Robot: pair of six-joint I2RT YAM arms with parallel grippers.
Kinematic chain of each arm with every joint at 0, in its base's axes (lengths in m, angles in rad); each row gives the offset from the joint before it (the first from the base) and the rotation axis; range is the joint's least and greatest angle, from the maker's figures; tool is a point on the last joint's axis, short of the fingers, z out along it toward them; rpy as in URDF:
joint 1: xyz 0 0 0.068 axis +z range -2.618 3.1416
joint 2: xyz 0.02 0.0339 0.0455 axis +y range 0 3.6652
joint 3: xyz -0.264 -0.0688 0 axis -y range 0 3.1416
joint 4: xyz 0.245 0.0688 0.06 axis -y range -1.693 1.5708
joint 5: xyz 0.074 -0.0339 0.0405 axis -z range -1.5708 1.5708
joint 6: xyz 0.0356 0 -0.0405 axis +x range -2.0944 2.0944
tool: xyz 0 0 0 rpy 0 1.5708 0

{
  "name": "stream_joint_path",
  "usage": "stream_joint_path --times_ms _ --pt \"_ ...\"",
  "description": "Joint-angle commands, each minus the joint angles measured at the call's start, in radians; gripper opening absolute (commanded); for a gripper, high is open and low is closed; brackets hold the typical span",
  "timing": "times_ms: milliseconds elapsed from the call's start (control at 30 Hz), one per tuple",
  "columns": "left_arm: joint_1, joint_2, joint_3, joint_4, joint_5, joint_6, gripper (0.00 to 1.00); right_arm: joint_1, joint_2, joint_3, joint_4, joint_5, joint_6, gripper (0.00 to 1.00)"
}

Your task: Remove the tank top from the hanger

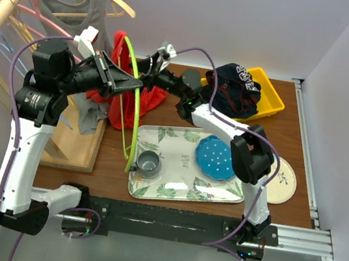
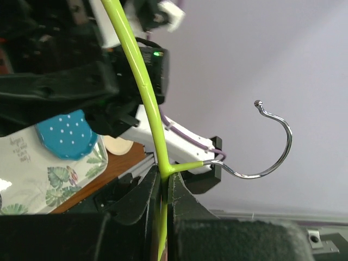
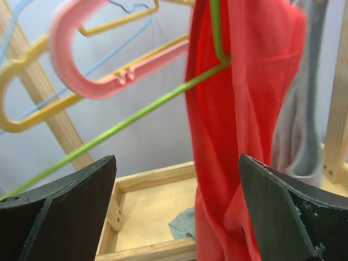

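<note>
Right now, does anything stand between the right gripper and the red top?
The green hanger does. The open right gripper faces the red top. The green hanger, shut in the left gripper, crosses in front of the top.

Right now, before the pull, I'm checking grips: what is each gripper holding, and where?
The left gripper clamps the green hanger at its neck, where the hook joins. The right gripper is open, holding nothing.
</note>
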Motion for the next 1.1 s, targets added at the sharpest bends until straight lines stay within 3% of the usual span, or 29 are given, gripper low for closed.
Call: stream_joint_path --times_ms 0,267,367,467,500,567,600,767,933,1067 --pt "0.000 -0.037 -0.005 0.090 0.142 0.004 0.00 0.030 0.037 0.032 0.035 0.123 -0.052 0.99" --pt "0.000 -0.046 0.012 0.128 0.211 -0.027 0.00 0.062 0.115 -0.004 0.096 0.344 -0.106 0.95" --pt "0.000 -0.044 0.024 0.124 0.218 -0.031 0.00 0.067 0.136 -0.018 0.105 0.419 -0.124 0.86" --pt "0.000 -0.050 0.024 0.130 0.229 -0.034 0.00 0.064 0.176 0.018 0.070 0.453 -0.130 0.60" --pt "0.000 -0.050 0.022 0.131 0.234 -0.034 0.00 0.061 0.186 0.025 0.062 0.482 -0.127 0.26" --pt "0.000 -0.058 0.019 0.134 0.243 -0.028 0.00 0.019 0.181 0.034 0.006 0.514 -0.111 0.05" --pt "0.000 -0.063 0.015 0.141 0.246 -0.027 0.00 -0.002 0.175 0.063 -0.037 0.545 -0.074 0.00" --pt "0.000 -0.104 -0.039 0.153 0.298 -0.027 0.00 -0.159 0.143 0.169 -0.247 0.521 0.018 0.00" --pt "0.000 -0.142 -0.091 0.191 0.350 -0.068 0.00 -0.200 0.216 0.465 -0.554 0.496 -0.069 0.00" --pt "0.000 -0.150 -0.090 0.203 0.361 -0.082 0.00 -0.231 0.245 0.567 -0.597 0.479 -0.087 0.00"
